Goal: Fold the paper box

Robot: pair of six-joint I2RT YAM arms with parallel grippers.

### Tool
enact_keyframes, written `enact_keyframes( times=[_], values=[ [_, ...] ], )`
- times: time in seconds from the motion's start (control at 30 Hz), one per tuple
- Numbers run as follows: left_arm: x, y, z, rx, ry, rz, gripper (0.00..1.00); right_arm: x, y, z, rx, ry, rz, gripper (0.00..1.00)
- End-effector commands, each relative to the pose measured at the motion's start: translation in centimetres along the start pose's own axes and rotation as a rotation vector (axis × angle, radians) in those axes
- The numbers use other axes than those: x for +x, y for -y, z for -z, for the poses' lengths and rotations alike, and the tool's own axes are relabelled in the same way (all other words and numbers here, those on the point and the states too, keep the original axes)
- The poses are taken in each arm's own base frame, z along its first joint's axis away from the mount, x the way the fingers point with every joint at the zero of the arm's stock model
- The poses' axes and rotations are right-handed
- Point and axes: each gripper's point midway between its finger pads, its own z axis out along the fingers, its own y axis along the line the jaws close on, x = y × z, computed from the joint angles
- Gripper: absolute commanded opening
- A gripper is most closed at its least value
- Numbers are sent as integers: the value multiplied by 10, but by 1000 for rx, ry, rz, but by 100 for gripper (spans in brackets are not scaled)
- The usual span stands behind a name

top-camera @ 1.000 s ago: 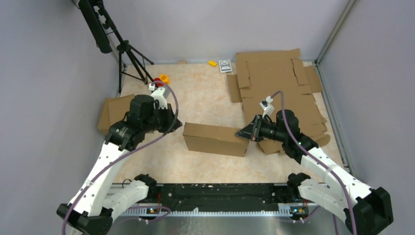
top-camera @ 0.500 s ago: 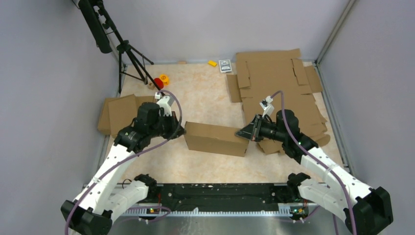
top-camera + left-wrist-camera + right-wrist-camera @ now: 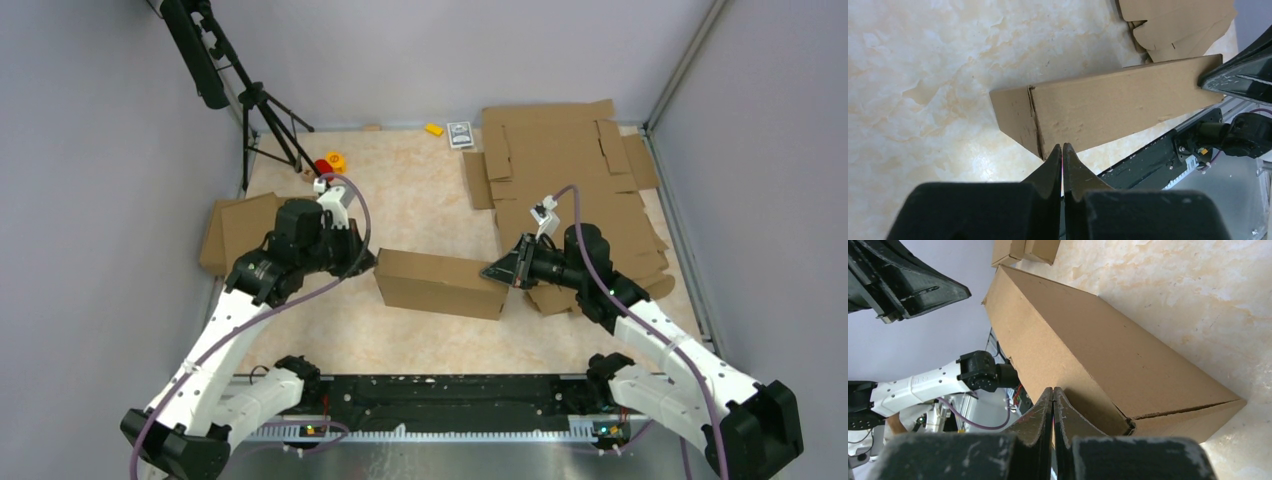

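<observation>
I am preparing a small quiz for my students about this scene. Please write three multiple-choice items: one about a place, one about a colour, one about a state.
1. Where on the table does the pile of flat cardboard sheets lie?
A. far right
B. near left
C. near middle

2. What colour is the paper box?
A. white
B. brown
C. blue

3. How do the jaws of the left gripper stand?
A. wide open
B. holding a red cup
C. shut together, nothing between

Answers:
1 A: the top view shows the pile by the far right wall.
2 B: it is plain brown cardboard in every view.
3 C: the left wrist view shows both fingers pressed together, with nothing between them.
</observation>
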Motion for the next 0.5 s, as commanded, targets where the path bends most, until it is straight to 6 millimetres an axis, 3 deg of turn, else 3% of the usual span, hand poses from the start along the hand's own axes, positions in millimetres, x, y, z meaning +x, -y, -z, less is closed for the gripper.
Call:
enact_keyframes(
  times=[0.0,0.1,0.2,0.3,0.47],
  values=[
    [13,-11,-17,-19,-43,3,0,13,24,-1,80,-34,-11,0],
    [30,-25,-26,-61,-102,14,0,12,23,-1,81,-27,-9,0],
    [36,-30,-25,-83,-113,14,0,10,22,-1,76,-21,-7,0],
    [25,-19,-17,-47,-83,-1,0,9,20,-1,74,-23,-4,0],
    [-12,15,4,63,-12,-72,0,8,19,-2,70,-25,0,0]
  ],
)
